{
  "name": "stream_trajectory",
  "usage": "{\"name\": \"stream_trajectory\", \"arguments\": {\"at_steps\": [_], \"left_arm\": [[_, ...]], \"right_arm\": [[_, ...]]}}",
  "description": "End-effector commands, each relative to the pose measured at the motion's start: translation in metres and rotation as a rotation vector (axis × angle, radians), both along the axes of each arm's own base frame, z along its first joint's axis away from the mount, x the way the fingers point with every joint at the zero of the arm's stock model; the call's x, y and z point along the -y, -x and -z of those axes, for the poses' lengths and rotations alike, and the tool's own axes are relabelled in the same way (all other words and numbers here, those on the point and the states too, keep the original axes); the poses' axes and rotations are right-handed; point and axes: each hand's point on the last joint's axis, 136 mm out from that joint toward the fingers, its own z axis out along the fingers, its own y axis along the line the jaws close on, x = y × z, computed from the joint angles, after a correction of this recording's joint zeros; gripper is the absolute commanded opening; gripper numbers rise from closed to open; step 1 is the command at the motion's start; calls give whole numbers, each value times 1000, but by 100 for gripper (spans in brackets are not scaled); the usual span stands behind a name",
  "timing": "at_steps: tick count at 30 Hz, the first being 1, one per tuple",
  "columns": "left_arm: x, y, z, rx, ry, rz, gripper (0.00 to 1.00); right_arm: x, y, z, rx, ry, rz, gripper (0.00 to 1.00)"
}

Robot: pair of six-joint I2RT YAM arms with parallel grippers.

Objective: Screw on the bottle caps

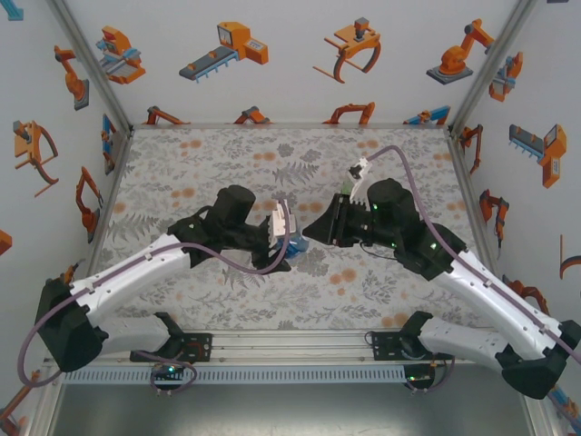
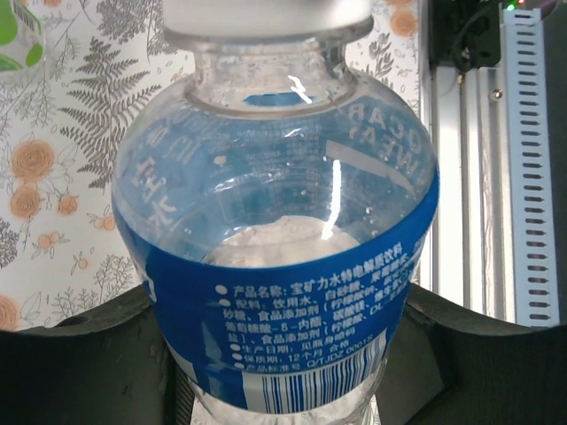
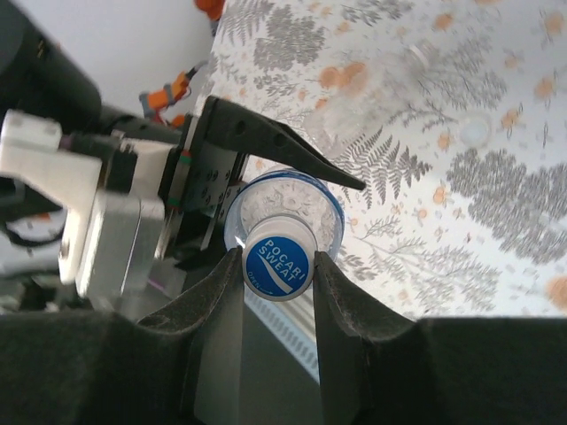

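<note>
A clear bottle with a blue label (image 2: 283, 292) is held tilted, cap end up, above the table, and my left gripper (image 2: 279, 363) is shut on its body, one black finger on each side. In the top view the left gripper (image 1: 287, 243) and the right gripper (image 1: 313, 232) meet at the middle of the table. My right gripper (image 3: 278, 266) is shut on the bottle cap (image 3: 278, 257), a white cap with a blue printed top, which sits on that bottle's neck (image 3: 285, 202). A green-tinted bottle (image 2: 13, 35) stands on the table beyond.
A small white round cap (image 3: 476, 131) lies on the flower-patterned tablecloth (image 3: 496, 204). A blurred clear bottle shape (image 3: 416, 53) lies farther off. The metal rail (image 2: 530, 177) runs along the near table edge. Walls close in the table's sides and back.
</note>
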Motion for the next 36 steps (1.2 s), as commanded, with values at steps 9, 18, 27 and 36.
{"name": "stream_trajectory", "arguments": {"at_steps": [9, 18, 27, 36], "left_arm": [[9, 5, -14, 28, 55, 48, 0], [7, 17, -17, 0, 68, 101, 0], [8, 46, -31, -88, 130, 258, 0], [4, 68, -45, -156, 168, 363, 0]], "right_arm": [[8, -21, 6, -113, 1, 176, 0], [-15, 3, -67, 401, -29, -176, 32], [-23, 56, -85, 856, 26, -553, 48], [-24, 101, -67, 972, 7, -848, 52]]}}
